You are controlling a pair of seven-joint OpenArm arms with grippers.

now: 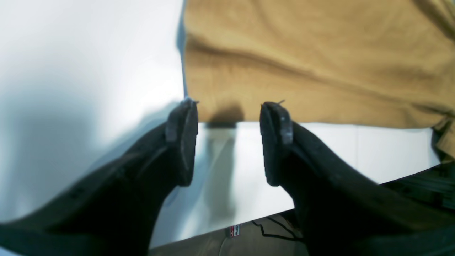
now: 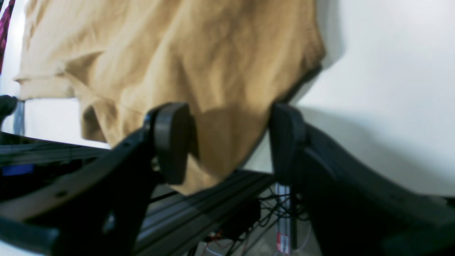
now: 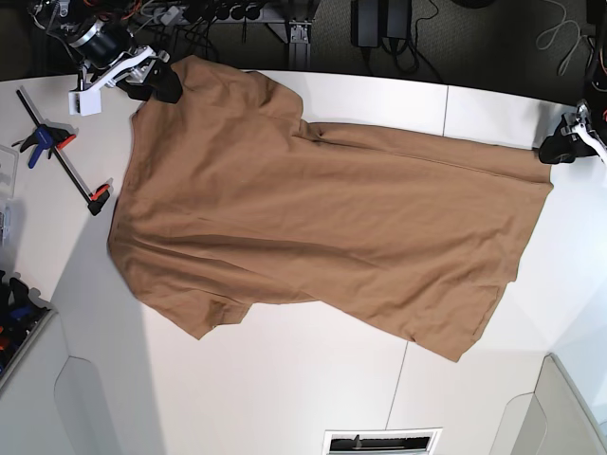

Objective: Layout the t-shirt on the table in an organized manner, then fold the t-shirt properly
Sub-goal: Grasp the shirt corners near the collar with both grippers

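Left gripper (image 1: pixel 229 106): jaws apart, nothing between them. The fingertips (image 1: pixel 183 117) sit just at the hem corner of the t-shirt (image 1: pixel 312 60), cloth lying flat ahead of them, not pinched. In the base view the left gripper (image 3: pixel 561 147) is at the shirt's far-right corner, at or just off the fabric edge; contact cannot be told.

Right gripper (image 2: pixel 227 142): jaws also spread, released. Tan cloth shows in the gap between the pads (image 2: pixel 170 142), but it hangs behind them, and neither pad presses on it. That bit of shirt droops over the table edge, with dark frame rails (image 2: pixel 199 209) and cables below it. In the base view the right gripper (image 3: pixel 152 81) is at the shirt's top-left corner, by the shoulder and sleeve.

T-shirt (image 3: pixel 313 227): spread open on the table (image 3: pixel 285 389), lying sideways, collar end to the left, hem to the right. Mostly flat, with a few long creases across the body. One sleeve points to the top of the view, the other toward the bottom left. Hem edge runs slanted at the right.

Left of the shirt: a bar clamp (image 3: pixel 62 152) with red and blue handles, lying on the table, apart from the cloth. A dark seam (image 3: pixel 398 389) in the tabletop runs out from under the shirt's lower edge.
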